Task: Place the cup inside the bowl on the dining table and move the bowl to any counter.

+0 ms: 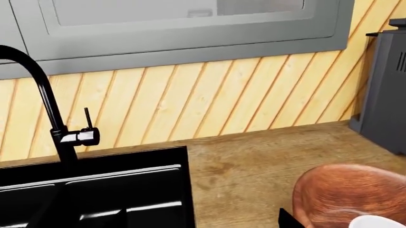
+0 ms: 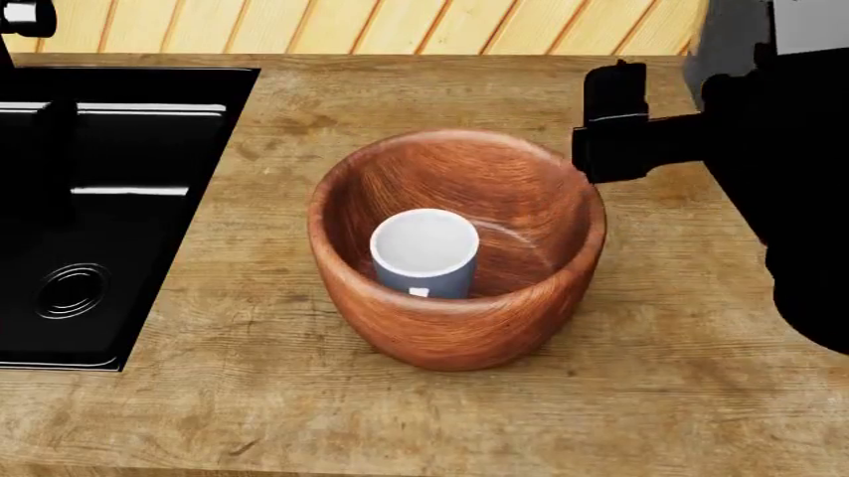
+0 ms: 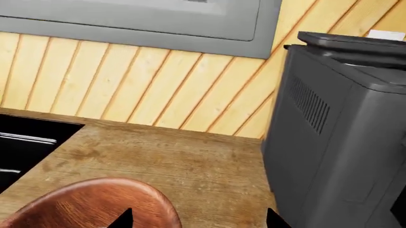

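Note:
The reddish-brown wooden bowl [image 2: 458, 333] stands upright on the brown wooden counter [image 2: 663, 397]. The blue-grey cup [image 2: 424, 250] stands upright inside it, white interior facing up. My right gripper [image 2: 613, 119] hovers just beyond the bowl's far right rim. In the right wrist view the right gripper [image 3: 199, 221] is open, empty, one tip in front of the bowl [image 3: 82, 204]. In the left wrist view the left gripper [image 1: 204, 223] is open between sink and bowl [image 1: 349, 190], holding nothing; the cup's rim [image 1: 381, 222] peeks at the edge. The dining table is out of view.
A black inset sink [image 2: 119, 199] with a black faucet [image 1: 47, 95] lies left of the bowl. A tall grey appliance [image 3: 336, 142] stands on the counter at the right by the slatted wood wall [image 1: 209, 95]. Grey cabinet fronts [image 1: 190, 28] hang above.

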`<state>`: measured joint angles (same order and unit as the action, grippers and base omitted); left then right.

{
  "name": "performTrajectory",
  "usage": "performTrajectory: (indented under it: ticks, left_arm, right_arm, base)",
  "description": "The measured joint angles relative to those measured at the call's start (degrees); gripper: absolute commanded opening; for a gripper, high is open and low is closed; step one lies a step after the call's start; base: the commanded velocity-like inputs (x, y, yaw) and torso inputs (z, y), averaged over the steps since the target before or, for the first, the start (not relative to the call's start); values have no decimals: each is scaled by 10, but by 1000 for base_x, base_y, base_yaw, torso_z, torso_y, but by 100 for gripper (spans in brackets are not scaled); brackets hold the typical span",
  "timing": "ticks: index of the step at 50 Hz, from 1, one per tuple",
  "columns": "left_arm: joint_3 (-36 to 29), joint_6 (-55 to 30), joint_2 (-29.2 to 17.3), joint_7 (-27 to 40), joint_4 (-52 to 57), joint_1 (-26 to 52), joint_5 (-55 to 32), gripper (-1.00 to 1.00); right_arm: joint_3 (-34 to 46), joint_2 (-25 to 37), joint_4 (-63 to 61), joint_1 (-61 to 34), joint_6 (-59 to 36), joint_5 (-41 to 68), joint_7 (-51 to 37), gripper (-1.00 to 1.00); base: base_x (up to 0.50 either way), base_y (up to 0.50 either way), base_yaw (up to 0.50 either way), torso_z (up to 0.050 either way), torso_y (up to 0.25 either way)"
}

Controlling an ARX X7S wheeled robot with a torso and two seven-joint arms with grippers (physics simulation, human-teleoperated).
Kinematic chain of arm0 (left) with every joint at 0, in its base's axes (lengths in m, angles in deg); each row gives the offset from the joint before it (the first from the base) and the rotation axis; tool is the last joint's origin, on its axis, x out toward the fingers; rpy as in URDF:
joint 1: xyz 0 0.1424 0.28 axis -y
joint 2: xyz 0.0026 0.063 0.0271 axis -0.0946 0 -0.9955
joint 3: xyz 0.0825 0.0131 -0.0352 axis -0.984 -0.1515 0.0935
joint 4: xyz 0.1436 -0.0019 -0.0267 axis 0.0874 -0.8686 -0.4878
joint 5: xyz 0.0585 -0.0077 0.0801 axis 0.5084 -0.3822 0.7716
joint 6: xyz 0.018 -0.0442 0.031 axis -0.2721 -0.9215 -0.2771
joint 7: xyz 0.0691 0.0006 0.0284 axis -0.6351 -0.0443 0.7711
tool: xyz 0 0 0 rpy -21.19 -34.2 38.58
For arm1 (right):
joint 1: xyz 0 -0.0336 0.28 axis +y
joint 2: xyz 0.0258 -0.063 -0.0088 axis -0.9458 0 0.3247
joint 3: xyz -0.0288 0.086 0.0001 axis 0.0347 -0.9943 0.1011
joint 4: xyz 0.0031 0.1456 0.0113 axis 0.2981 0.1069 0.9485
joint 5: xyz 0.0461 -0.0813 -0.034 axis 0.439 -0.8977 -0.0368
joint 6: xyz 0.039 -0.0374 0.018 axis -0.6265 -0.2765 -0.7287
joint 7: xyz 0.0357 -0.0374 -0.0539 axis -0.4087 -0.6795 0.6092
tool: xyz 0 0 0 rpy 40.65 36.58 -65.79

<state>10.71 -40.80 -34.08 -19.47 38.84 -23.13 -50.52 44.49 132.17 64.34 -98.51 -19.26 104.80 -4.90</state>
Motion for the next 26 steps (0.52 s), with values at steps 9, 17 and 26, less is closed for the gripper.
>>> performTrajectory:
  ticks: [9,17,26]
  left_arm:
    - [5,-45,3,35,-6,69,-55,100]
    - [-3,-81,18,51,-34,145,-90,100]
    - [-20,-110,40,48,-75,231,-99,100]
  right_arm:
    - [-24,25,-40,-70,-53,53,-28,100]
    - [-36,30,-48,-118,-83,74,-38,100]
    - [-40,18,-36,-165,-98,68,-27,100]
  base:
    - [0,0,0,0,0]
    - [0,0,0,0,0]
    - [0,0,0,0,0]
